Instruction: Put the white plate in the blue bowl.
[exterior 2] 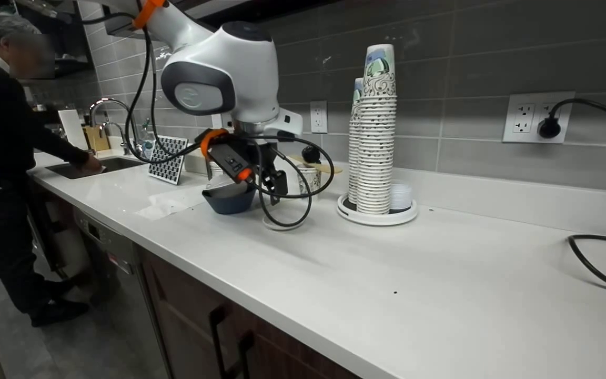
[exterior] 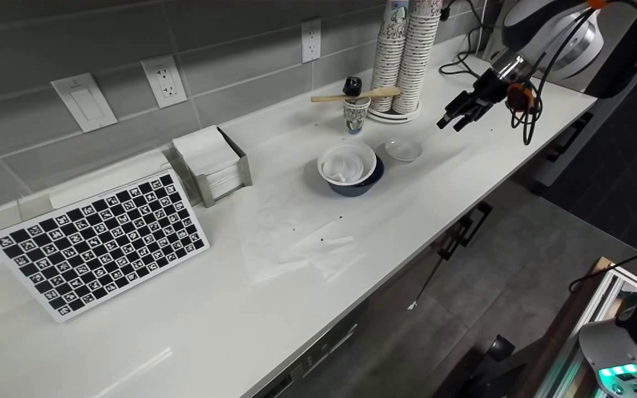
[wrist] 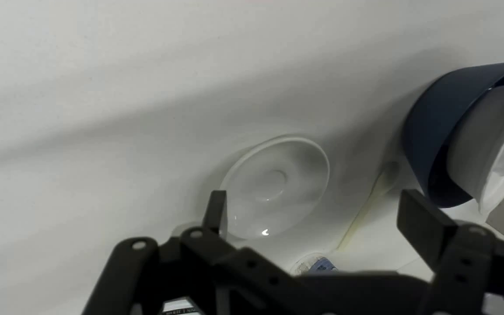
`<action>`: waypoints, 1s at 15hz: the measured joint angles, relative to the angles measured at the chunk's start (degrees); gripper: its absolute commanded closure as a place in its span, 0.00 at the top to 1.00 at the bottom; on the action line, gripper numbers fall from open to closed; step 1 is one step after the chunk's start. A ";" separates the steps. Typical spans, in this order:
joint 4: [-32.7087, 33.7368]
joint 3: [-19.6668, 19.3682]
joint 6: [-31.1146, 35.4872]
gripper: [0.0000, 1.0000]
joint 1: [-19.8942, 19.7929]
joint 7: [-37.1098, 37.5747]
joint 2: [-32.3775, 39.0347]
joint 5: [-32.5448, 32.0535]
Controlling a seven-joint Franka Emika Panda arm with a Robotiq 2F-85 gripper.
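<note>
Both exterior views: long white counter (exterior: 213, 309). Above it hangs black two-finger claw (exterior: 449, 126), spread wide, holding nothing. Round dark-blue bowl (exterior: 351, 191) stands in from front edge, with round white bowl (exterior: 346, 147) inside. Small shallow white dish (wrist: 274, 188), round, so without long axis, rests on counter between front edge and wall edge. Dish lies lower than claw, on bowl's side; claw probably must descend there.

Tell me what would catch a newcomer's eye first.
Probably the checkered calibration board, tilted beside the napkin holder. Then the paper-cup stacks, towering on a round tray by the tiled wall. The spread fingers, above the counter near the white plate, likely come third.
</note>
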 measured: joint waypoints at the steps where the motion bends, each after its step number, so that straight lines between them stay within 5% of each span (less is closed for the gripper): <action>1: 0.32 2.22 -0.94 1.00 -2.56 -0.24 0.33 1.57; 8: 14.70 8.21 -21.00 1.00 -19.13 -1.45 15.10 14.74; 15: 26.77 13.19 -23.18 1.00 -22.43 5.71 26.81 17.97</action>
